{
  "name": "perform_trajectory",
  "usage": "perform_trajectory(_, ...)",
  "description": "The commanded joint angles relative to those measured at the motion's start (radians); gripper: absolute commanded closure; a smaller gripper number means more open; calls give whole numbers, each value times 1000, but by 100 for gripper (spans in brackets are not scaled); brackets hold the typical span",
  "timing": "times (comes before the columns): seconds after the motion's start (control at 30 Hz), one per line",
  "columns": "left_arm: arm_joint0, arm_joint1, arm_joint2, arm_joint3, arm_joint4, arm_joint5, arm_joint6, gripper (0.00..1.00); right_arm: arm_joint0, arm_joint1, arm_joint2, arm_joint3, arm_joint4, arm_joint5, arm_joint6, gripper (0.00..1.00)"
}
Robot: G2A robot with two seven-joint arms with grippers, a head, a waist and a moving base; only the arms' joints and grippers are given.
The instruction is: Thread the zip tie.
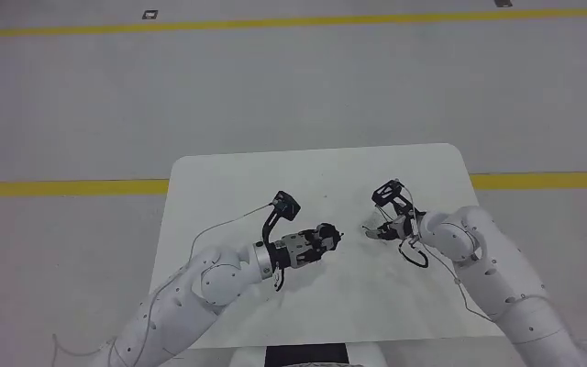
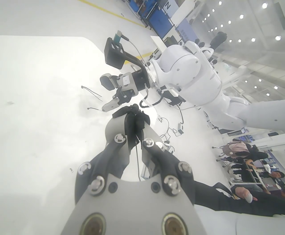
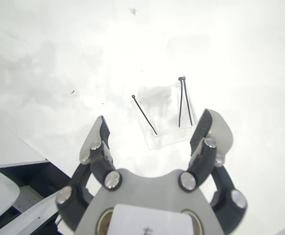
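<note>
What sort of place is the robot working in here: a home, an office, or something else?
Probably a large indoor hall, such as a test or exhibition floor. The pale floor carries long yellow lines, rows of round ceiling lights shine high above, and blue panels stand in the background.

**Left end effector** (image 2: pixel 133 121): a black bundle (image 2: pixel 131 111) is covering both fingertips. Its make-up is proving impossible to identify. A thin strand (image 2: pixel 137 155) is trailing from it between the fingers and vanishing behind the end effector's body.

**Clear tray** (image 3: pixel 155 142): its far rim is fading into the white surface (image 3: pixel 66 55). Whether the zip ties (image 3: pixel 184 102) are lying inside it or leaning across its wall is proving impossible to judge. From above, those ties are registering as faint specks, too small for counting.

**Right end effector** (image 3: pixel 154 118): the picture's edge is cropping its base.

**Arms:** both are running off the top view's lower edge.
</note>
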Motion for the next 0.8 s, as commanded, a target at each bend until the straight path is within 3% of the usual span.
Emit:
perform_trajectory(0.0,0,0,0,0,0,0,0,100,4,-2,-9,5,-10,4,-3,58)
perform_trajectory(0.53,0,0,0,0,0,0,0,100,39,-19,-72,72,-106,54,-39,77)
perform_trajectory(0.77,0,0,0,0,0,0,0,100,37,-21,-74,75,-141,68,-48,80)
